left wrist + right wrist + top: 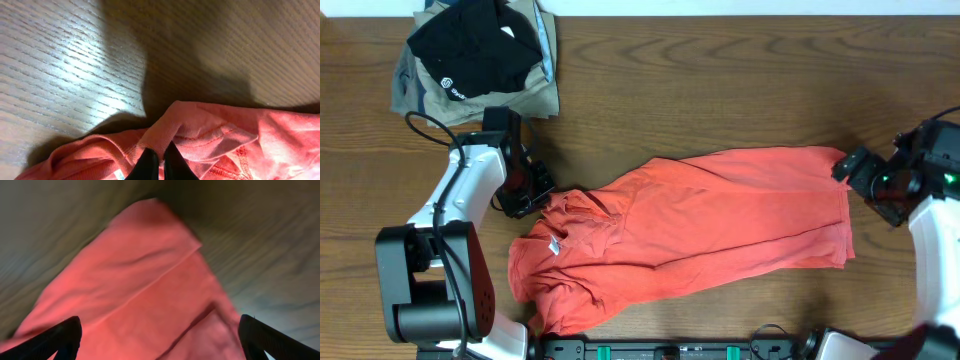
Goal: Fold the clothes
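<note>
Overhead: shirt (700, 225) is lying crumpled across the near middle of the surface (720, 90), with its hem end reaching right. Left gripper (535, 190) is sitting at the shirt's upper left edge. Right gripper (850, 170) is hovering just beside the far-right corner. Black garment (470, 50) is resting on khaki garment (535, 95) at the far left, well apart.

Left wrist: jaws are pinching tight on a ridge of shirt fabric, possibly the collar.

Right wrist: blurred. Jaws are standing wide, gripping nothing, and the shirt corner is lying below them.
</note>
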`<control>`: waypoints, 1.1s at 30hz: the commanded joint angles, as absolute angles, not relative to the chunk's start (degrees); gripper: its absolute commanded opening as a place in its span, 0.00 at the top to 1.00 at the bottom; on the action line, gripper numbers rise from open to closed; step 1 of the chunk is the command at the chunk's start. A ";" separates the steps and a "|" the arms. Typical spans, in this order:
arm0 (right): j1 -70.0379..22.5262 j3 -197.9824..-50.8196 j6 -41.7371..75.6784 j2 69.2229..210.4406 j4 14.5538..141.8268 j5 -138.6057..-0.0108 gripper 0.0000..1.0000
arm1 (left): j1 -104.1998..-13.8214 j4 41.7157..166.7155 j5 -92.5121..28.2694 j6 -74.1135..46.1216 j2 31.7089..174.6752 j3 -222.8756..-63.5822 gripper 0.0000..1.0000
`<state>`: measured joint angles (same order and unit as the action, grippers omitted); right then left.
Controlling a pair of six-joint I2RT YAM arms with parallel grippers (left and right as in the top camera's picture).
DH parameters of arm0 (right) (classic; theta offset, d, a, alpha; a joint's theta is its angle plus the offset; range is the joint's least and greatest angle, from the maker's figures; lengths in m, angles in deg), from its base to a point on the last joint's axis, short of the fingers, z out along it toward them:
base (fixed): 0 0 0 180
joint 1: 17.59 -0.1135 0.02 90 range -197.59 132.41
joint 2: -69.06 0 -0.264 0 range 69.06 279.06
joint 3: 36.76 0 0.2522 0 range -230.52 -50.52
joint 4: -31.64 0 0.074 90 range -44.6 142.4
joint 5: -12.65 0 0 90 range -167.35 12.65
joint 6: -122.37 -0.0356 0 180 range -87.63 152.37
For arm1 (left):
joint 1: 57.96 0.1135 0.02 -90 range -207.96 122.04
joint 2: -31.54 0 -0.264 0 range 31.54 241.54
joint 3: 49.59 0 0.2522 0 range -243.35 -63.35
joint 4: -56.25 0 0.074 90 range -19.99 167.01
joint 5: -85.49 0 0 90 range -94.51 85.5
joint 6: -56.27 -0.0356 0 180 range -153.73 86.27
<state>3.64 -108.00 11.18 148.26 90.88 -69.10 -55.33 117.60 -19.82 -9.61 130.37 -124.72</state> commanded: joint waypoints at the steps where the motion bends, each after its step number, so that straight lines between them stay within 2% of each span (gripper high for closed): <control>1: 3.14 -107.84 6.04 153.79 88.45 -78.46 0.02 | -55.09 117.91 -18.40 -10.33 130.46 -124.39 0.94; 6: 5.63 -107.84 4.88 161.48 83.75 -78.85 0.06 | -55.09 118.17 -18.13 -11.17 130.46 -124.21 0.94; 10: 9.11 -107.84 3.97 165.57 79.71 -75.35 0.23 | -55.09 118.32 -18.13 -11.17 130.46 -124.08 0.94; 15: 11.18 -107.84 6.98 168.74 75.91 -67.26 0.31 | -55.09 118.28 -18.15 -11.14 130.46 -124.08 0.94; 17: 11.14 -107.84 7.16 170.07 75.23 -66.24 0.39 | -55.09 118.30 -18.13 -11.14 130.46 -124.04 0.94; 19: 10.83 -107.84 7.20 171.23 75.16 -66.15 0.42 | -55.09 118.30 -18.15 -11.14 130.46 -124.04 0.94; 33: 10.13 -107.84 11.33 174.18 72.87 -62.65 0.42 | -55.09 118.30 -18.13 -11.17 130.46 -123.78 0.94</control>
